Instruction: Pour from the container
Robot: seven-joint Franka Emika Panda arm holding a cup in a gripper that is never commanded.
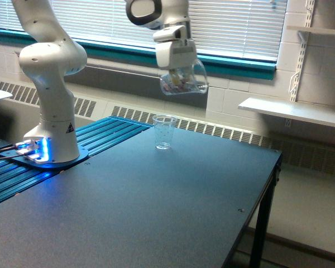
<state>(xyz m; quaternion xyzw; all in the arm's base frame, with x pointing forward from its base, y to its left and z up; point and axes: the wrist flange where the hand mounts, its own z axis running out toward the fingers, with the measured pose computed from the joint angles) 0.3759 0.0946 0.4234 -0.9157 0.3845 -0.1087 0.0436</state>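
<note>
The container (pixel 181 84) is a clear plastic cup with its open rim on the exterior view's right and reddish and purplish pieces inside. It hangs tilted in the air, high above the table, with my gripper (pixel 177 71) shut on it from above. A small narrow clear speckled cup (pixel 164 132) stands upright on the dark table (pixel 156 206), below the container and slightly to the exterior view's left of it. A wide gap of air separates the two.
The arm's white base (pixel 49 128) stands on blue-lit rails at the exterior view's left. Behind the table are a window with blinds and a radiator grille (pixel 212 129). A white shelf (pixel 293 110) juts out at the right. The table's right edge drops to the floor.
</note>
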